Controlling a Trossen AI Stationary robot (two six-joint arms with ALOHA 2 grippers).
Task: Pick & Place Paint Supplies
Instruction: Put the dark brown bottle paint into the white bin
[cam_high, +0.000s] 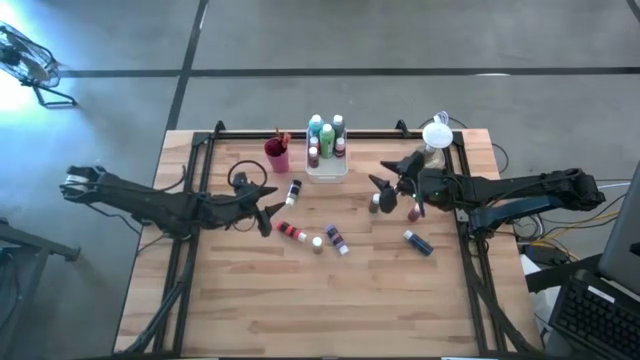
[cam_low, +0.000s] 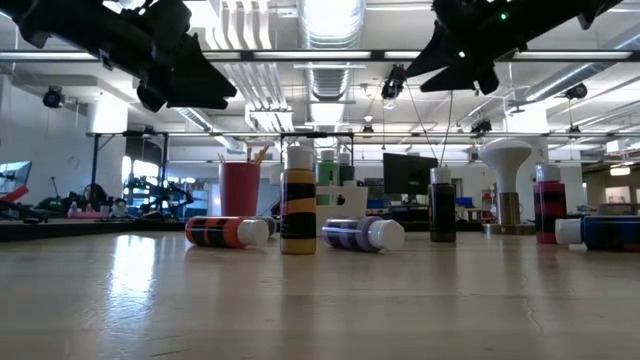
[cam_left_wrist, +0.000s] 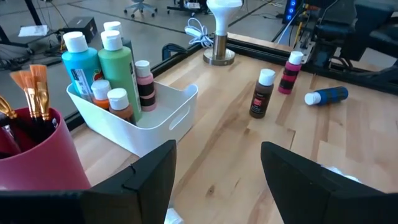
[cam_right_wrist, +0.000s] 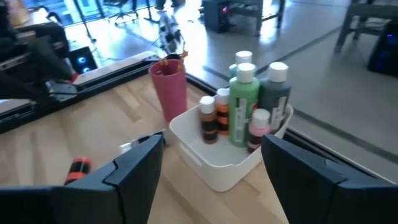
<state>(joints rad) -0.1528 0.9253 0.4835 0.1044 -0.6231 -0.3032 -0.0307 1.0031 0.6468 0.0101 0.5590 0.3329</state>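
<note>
Both of my grippers hang above the table, open and holding nothing. My left gripper (cam_high: 271, 211) (cam_left_wrist: 217, 180) is over the table's left-middle and faces the white tray (cam_left_wrist: 163, 118). My right gripper (cam_high: 383, 181) (cam_right_wrist: 214, 180) faces the tray (cam_right_wrist: 217, 163) from the right. Several paint bottles stand in the tray, among them a green one (cam_right_wrist: 242, 109) and a teal one (cam_left_wrist: 81, 65). On the wood lie a red bottle (cam_high: 290, 231), a purple bottle (cam_high: 337, 238) and a blue bottle (cam_high: 418, 242). A brown bottle (cam_left_wrist: 262, 93) and a pink bottle (cam_left_wrist: 290, 73) stand upright. Brushes (cam_left_wrist: 34, 93) stick out of the magenta cup (cam_high: 277, 155).
A white stand with a round head (cam_high: 437, 135) sits at the far right corner. A black frame (cam_high: 200, 160) runs along the table's edges. Another bottle (cam_high: 294, 190) lies near the cup, and a small one (cam_high: 318, 243) stands between the red and the purple. The near half of the table is bare wood.
</note>
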